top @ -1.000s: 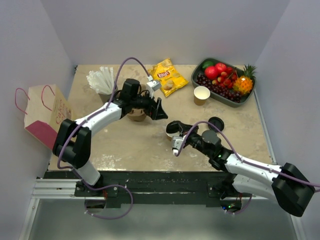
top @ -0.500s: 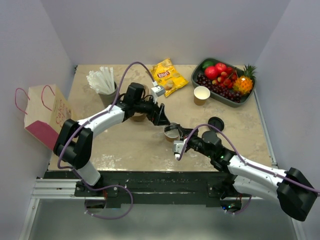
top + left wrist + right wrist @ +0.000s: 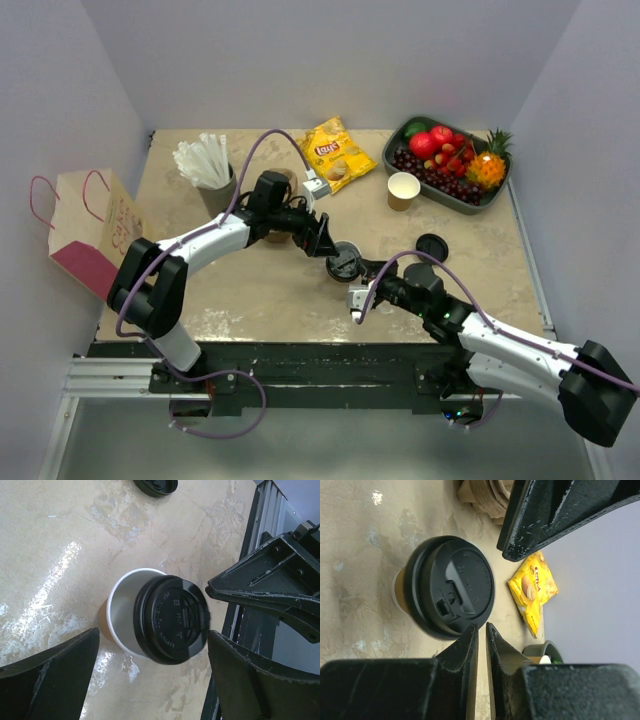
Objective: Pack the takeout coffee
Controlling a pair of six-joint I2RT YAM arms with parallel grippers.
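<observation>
The takeout coffee [image 3: 345,262] is a small tan cup with a black lid, standing mid-table. In the left wrist view [image 3: 165,617] the lid sits off-centre and the white inside shows on one side. My left gripper [image 3: 327,245] is open and empty just left of the cup and above it; its fingers [image 3: 50,680] stand wide on either side of the cup. My right gripper [image 3: 366,284] is shut and empty, just near-right of the cup. Its tips [image 3: 481,630] are close beside the lid [image 3: 447,587], and contact is unclear.
A loose black lid [image 3: 431,245] lies right of the cup. A lidless tan cup [image 3: 403,190], a fruit tray [image 3: 398,132] and a chips bag [image 3: 337,152] are at the back. A cup of straws [image 3: 205,165] and a paper bag [image 3: 85,230] are at the left.
My left gripper has moved slightly toward the near edge, jaws still open over the cup. My right gripper has moved down slightly, still beside the cup.
</observation>
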